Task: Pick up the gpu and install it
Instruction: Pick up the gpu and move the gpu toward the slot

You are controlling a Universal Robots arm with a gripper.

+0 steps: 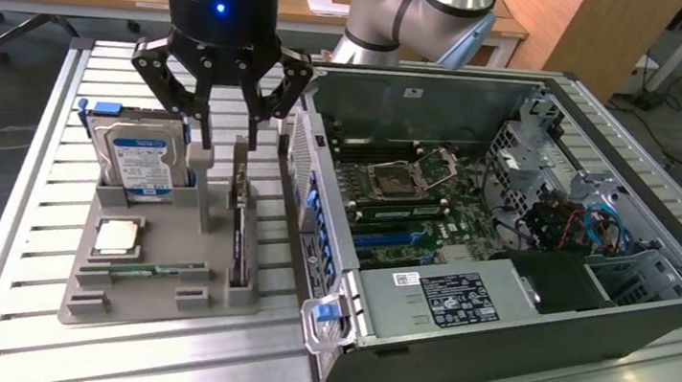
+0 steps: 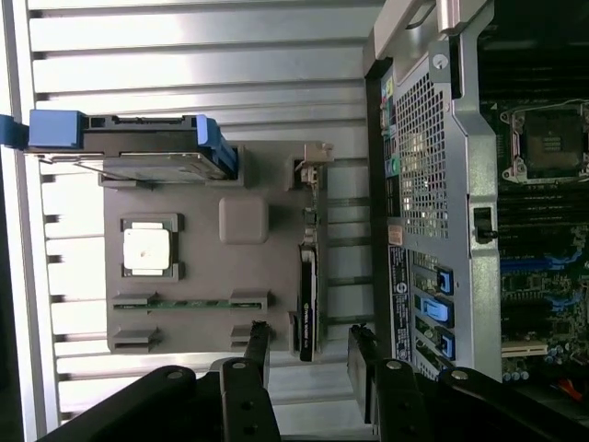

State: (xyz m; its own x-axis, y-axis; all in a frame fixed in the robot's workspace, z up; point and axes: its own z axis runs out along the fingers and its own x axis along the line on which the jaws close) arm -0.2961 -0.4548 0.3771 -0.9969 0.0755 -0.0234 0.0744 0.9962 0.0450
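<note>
So the gripper (image 1: 229,135) hangs over the gray holder (image 1: 136,298) with its jaws spread wide and nothing in them, lined up above the gpu (image 1: 240,228). The card stands on edge in a slot along the holder's edge nearest the open PC case (image 1: 492,334). I'd guess that's so a straight-down pinch can catch its top edge. The hard drive (image 1: 139,163) stands upright at the holder's far corner, well apart.

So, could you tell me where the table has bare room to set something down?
Bare table slats lie between the grey holder and the near edge, and in the near corner beside the computer case. Crowded: the holder's edge nearest the case, where the gpu stands under the open gripper.
</note>
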